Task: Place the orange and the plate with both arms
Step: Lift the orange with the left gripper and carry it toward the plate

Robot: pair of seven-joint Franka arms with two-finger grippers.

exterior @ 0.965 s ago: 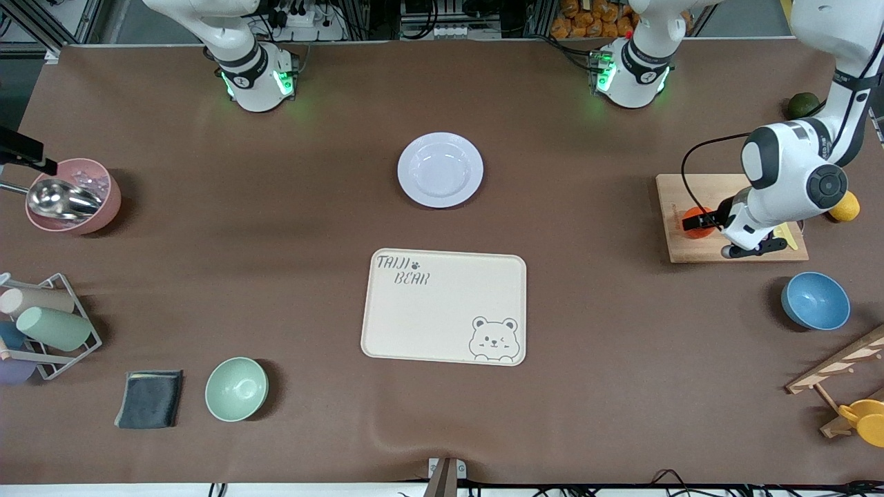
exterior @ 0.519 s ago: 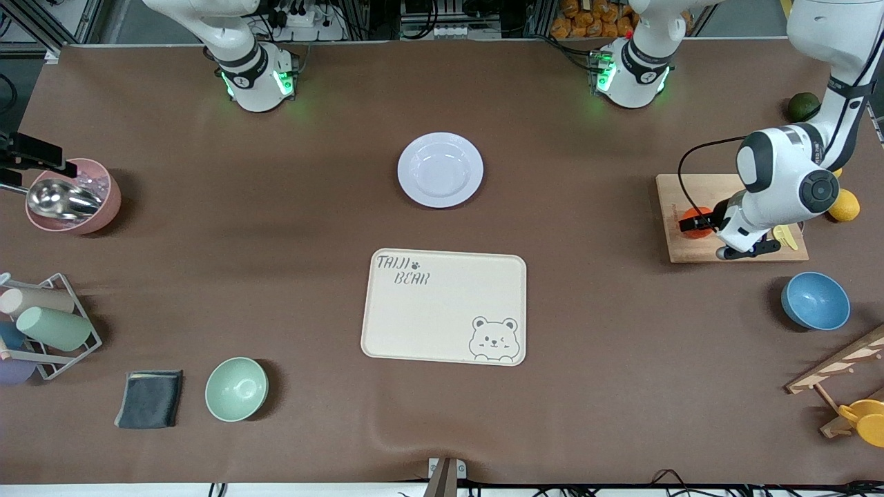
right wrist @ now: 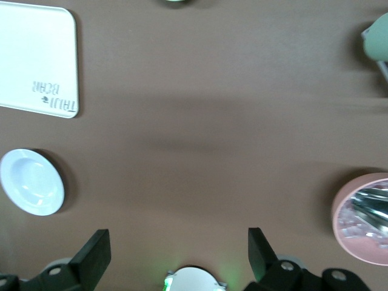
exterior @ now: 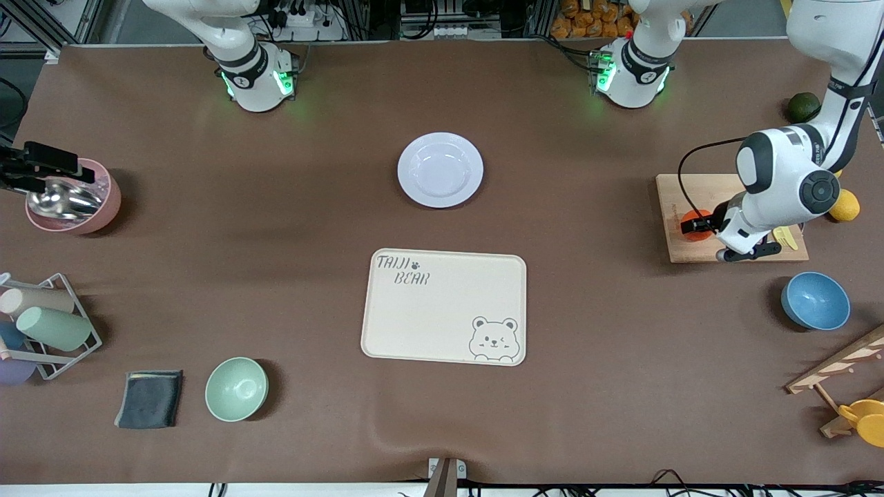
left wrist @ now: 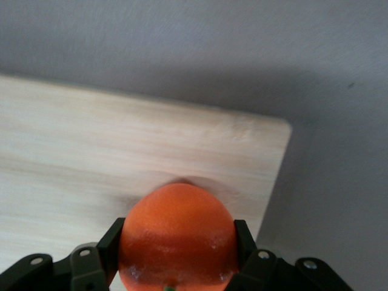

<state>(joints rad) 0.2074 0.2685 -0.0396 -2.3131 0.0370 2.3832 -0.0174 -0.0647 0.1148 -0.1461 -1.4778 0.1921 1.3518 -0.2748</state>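
Orange (exterior: 694,226) sits clamped in the left pincer (exterior: 696,226), one finger (left wrist: 109,245) pressed on each flank of the fruit; the left wrist view shows it at or just above the wooden cutting board (exterior: 690,200), near one corner of that board, and whether it touches the wood cannot be told; the sideways hold across the widest part is judged to keep a round fruit from rolling out during carriage.

Plate (exterior: 440,170) lies flat on the tabletop (exterior: 276,207), well apart from both pincers, toward the robots' bases from the cream tray (exterior: 444,306) with the bear print; nothing rests in the plate's well; it is judged to be the item reserved for the right arm, since it lies toward the middle of the tabletop where either arm can reach.

Right pincer (exterior: 41,169) hangs over the pink bowl (exterior: 103,200) holding a metal scoop (exterior: 62,200), at the right arm's end of the tabletop; its fingers (right wrist: 94,254) stand wide apart and hold nothing; the right wrist view takes in the plate and the tray from above, which suggests a height chosen for an unobstructed approach.

Judged state of the task: fruit secured, plate untouched, tray bare.
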